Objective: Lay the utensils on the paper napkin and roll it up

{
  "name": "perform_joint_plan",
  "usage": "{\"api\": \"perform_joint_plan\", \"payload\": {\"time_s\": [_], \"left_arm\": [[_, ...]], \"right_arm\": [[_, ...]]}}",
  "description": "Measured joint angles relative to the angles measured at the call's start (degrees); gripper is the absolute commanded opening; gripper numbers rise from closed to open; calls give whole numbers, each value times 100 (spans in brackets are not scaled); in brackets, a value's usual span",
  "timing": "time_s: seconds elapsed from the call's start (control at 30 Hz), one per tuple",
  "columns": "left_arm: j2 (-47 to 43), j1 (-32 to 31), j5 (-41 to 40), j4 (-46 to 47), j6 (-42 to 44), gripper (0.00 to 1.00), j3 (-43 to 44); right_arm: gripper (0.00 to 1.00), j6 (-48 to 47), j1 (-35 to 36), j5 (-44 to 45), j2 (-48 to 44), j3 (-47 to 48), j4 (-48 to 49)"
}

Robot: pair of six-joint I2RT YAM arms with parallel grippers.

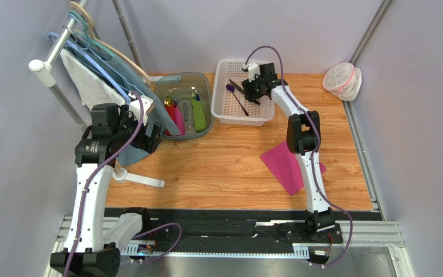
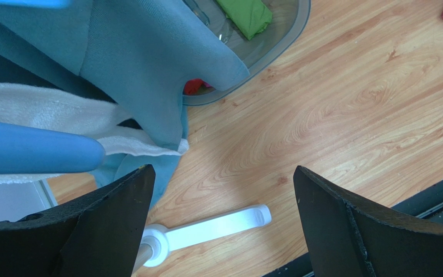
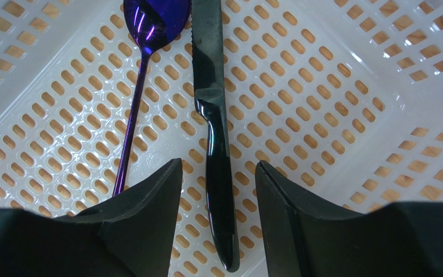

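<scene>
The black knife (image 3: 212, 115) and the dark purple spoon (image 3: 148, 23) lie side by side on the slotted floor of the white basket (image 1: 224, 112). My right gripper (image 3: 218, 170) hangs low inside the basket with a finger on either side of the knife's handle. A gap shows on both sides, so it is open with nothing gripped. The spoon's stem passes just outside the left finger (image 3: 148, 196). From above, the right gripper (image 1: 254, 91) is beside the spoon (image 1: 230, 88). The magenta paper napkin (image 1: 281, 164) lies flat on the table, partly behind the right arm. My left gripper (image 2: 224, 179) is wide open and empty.
A grey tub (image 1: 203, 81) with green, pink and red items stands left of the basket. A rack with hangers and cloths (image 1: 91, 81) fills the left side; its white foot (image 2: 218, 228) lies under my left gripper. A white mesh bag (image 1: 342, 81) sits at the back right.
</scene>
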Motion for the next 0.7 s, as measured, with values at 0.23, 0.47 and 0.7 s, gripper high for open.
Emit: {"api": "perform_joint_plan", "payload": {"time_s": [0.23,0.47,0.7], "left_arm": [[120,0,-96,-37,-66,99,199],[127,0,-151,-57,-114,99,348],[127,0,-168,-116,-127,99,391]], "right_arm": [[46,-317,0,-11,79,181,-492],[32,-623,0,-103,74,240,-835],[18,-837,2,-201,-17,212,-1189]]}}
